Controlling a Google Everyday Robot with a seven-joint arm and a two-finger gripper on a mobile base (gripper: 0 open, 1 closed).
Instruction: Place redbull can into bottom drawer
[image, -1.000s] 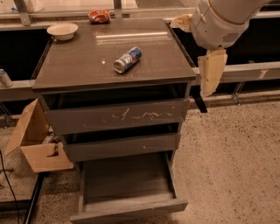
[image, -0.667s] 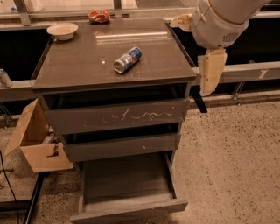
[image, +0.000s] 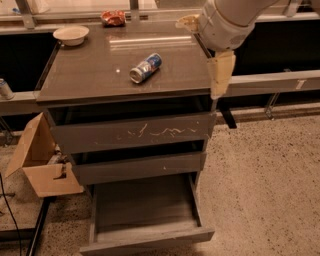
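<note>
1. At the right edge of the tabletop (image: 90, 75), the gripper (image: 220, 82) hangs just off the corner, apart from the can (image: 145, 68). The jaws are open.
2. The can lies on its side near the tabletop's middle, untouched.
3. The arm is cut off at the top; the gripper's lower part is light and easy to make out.
4. The bottom drawer (image: 145, 235) is pulled out toward the near side, its tray open from above.
5. A bowl (image: 71, 34) sits at the far-left corner, and a box (image: 40, 160) stands on the floor to the left.
</note>
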